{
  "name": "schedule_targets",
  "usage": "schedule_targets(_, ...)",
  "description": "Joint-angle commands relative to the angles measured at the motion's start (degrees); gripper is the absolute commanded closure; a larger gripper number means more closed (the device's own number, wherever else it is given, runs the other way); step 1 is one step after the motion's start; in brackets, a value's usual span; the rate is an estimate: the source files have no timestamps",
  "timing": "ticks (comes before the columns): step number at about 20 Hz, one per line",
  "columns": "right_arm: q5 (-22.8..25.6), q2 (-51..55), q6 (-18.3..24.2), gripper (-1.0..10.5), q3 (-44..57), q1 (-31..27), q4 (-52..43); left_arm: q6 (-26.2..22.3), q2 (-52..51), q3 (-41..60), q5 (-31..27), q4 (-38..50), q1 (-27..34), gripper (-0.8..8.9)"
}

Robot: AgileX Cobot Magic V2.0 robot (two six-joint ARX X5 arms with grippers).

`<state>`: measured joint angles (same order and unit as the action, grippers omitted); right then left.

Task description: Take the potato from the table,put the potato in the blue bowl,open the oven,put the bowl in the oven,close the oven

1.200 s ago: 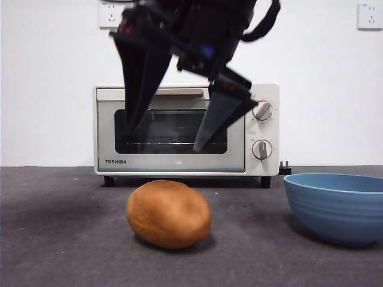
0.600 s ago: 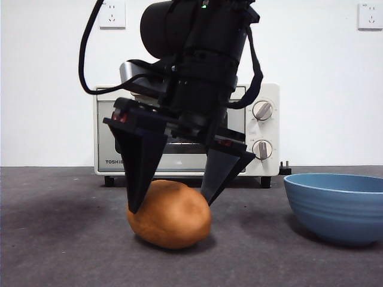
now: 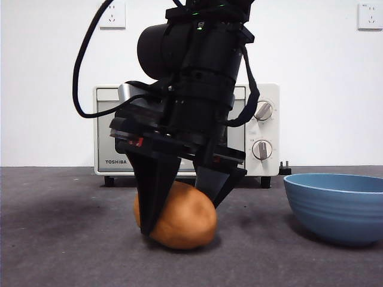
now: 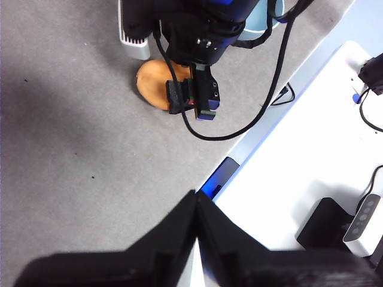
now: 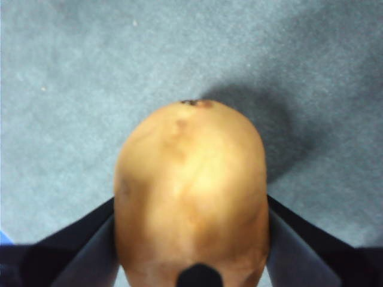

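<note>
our right gripper hugs the potato w/ both jaws, on the table. left gripper waits, pinched tight. bowl, oven steps left.

Two white wall sockets high on the white wall.

Front view: even, diffuse light; the white wall is bright without glare, and the dark arm is silhouetted against it. A soft shadow lies on the counter beneath the potato, another under the blue bowl. Right wrist view: the potato is slightly soft in focus, its shadow at right of centre; the fingers at the lower edge are blurred. Left wrist view: the white surface at right is nearly overexposed.
</note>
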<state>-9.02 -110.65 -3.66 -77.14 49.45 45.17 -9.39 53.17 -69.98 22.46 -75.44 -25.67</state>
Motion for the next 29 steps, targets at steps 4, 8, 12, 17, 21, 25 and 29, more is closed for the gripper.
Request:
schedule_targets(4,-0.39,-0.07,-2.80,9.6,-4.04,0.09,8.28,0.26,-0.28,-0.07,0.07,-0.02,-0.15,8.19)
schedule_targets(8,-0.35,-0.07,-2.78,9.6,-14.10,0.09,23.23,0.24,-0.31,-0.07,0.07,-0.02,-0.15,8.19)
schedule_targets(12,1.42,0.15,-2.14,9.6,-23.65,0.09,33.29,-0.33,-0.44,-0.07,0.00,-0.02,-0.15,8.19)
schedule_targets(17,9.44,6.40,-2.38,9.6,-23.41,-0.09,33.48,-1.29,-0.70,-0.07,-1.05,-0.02,-0.15,8.19)
schedule_targets(21,12.66,13.38,-4.09,9.6,-20.44,-1.92,33.46,-2.62,-0.70,-0.07,-1.75,0.02,-0.15,8.19)
schedule_targets(25,12.94,19.50,-6.56,9.6,-15.65,-4.92,33.44,-4.37,-0.85,-0.07,-1.51,2.27,-0.15,8.19)
schedule_targets(29,12.98,24.50,-8.44,9.6,-8.13,-7.93,31.56,-6.14,-0.85,-0.07,-1.42,6.25,-0.15,8.19)
